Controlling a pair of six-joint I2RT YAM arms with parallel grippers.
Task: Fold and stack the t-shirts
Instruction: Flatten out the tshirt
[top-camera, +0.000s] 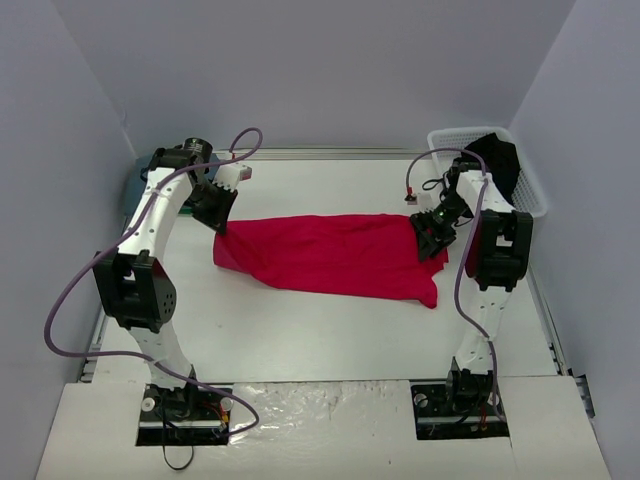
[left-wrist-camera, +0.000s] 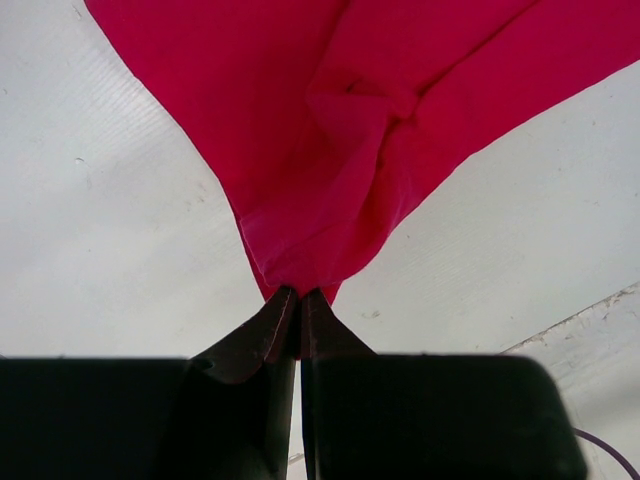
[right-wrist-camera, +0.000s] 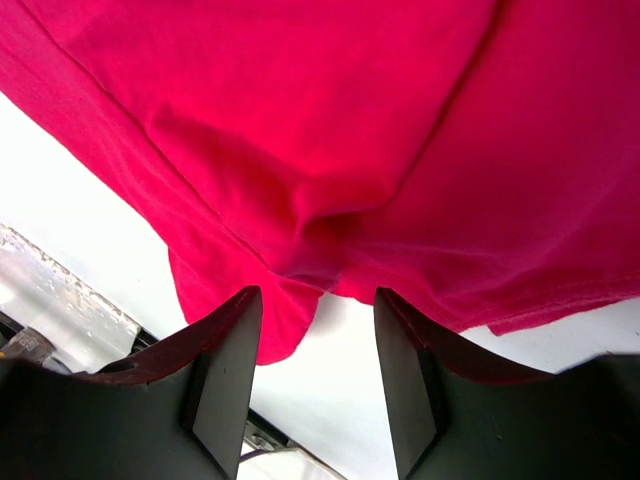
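The red t-shirt (top-camera: 330, 255) lies spread across the tabletop (top-camera: 320, 340), spanning from one pincer to the other. Left pincer (left-wrist-camera: 300, 295): fingers together, clamped on a bunched corner of the cloth, which fans out away from its tips. Right pincer (right-wrist-camera: 318, 300): fingers apart, with a fold of the shirt's other end sagging just above the gap. Beyond the right pincer, toward its outer side, a white slatted basket (top-camera: 530, 190) holds a black t-shirt (top-camera: 497, 160). Only the overhead view shows the basket; only the wrist views show how the fingers stand.
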